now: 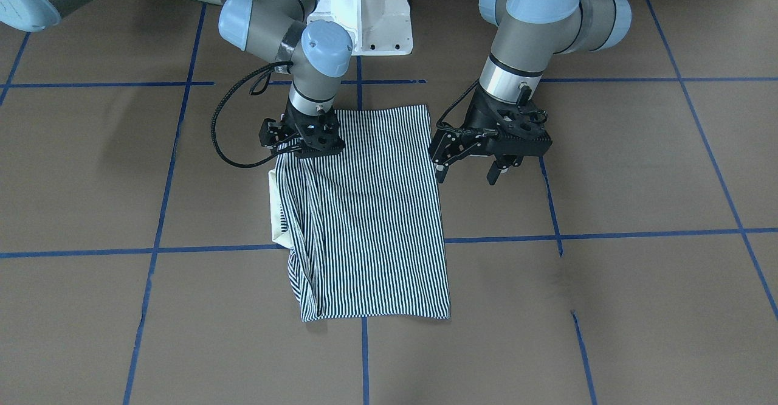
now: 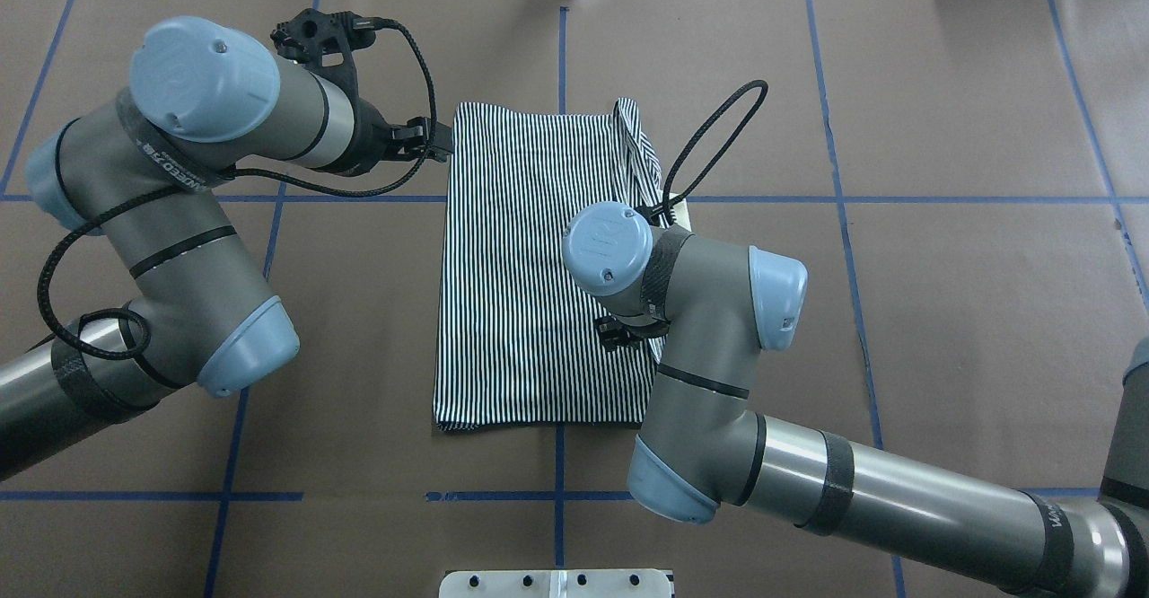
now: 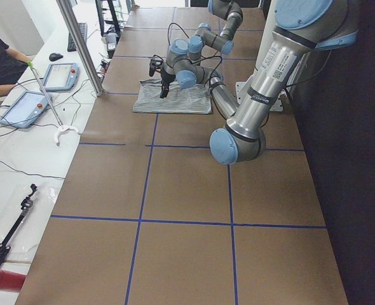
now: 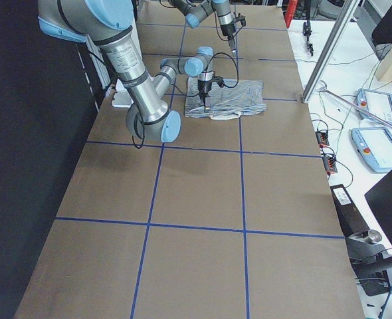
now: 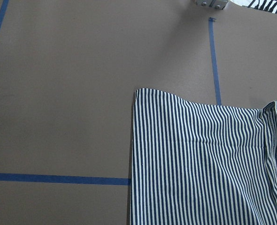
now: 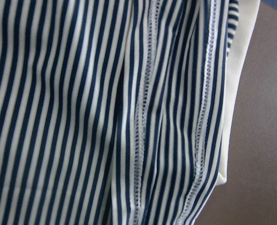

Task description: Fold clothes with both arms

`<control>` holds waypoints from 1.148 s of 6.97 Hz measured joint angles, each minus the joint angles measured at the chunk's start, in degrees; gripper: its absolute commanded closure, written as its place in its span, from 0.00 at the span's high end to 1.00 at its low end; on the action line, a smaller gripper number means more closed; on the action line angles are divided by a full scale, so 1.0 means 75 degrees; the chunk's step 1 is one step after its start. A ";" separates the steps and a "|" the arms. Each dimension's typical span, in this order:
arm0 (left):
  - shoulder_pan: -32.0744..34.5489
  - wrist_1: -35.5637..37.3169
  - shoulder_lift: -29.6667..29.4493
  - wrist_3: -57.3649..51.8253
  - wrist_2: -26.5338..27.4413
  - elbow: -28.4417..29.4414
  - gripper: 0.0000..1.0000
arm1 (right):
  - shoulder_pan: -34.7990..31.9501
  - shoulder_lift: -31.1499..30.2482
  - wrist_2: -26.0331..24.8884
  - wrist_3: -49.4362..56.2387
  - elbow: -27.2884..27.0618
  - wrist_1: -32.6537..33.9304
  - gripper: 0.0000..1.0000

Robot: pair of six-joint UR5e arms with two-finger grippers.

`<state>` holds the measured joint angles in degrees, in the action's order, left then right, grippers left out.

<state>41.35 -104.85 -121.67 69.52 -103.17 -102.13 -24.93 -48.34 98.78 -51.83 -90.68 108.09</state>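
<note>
Polo shirt flat on table, folded to rectangle, straight out from pedestal. Right gripper down on shirt corner nearest pedestal; closure hidden, cannot tell. Left gripper beside opposite long edge, fingers apart, empty. Likely light, limp, layers slip: pinch all layers at corners.
</note>
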 measured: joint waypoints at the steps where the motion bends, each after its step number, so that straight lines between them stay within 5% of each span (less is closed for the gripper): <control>1: -0.0002 0.0000 0.0001 0.0000 -0.0001 0.0004 1.00 | -0.0011 -0.0010 -0.0023 0.0013 0.0037 0.0000 1.00; 8: -0.0006 -0.0005 -0.0025 0.0012 -0.0048 0.0012 1.00 | -0.0797 -0.0599 0.0061 0.0507 -0.0106 0.0024 1.00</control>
<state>41.31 -104.89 -121.86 69.61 -103.53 -102.04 -30.91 -52.84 99.24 -48.03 -91.47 108.27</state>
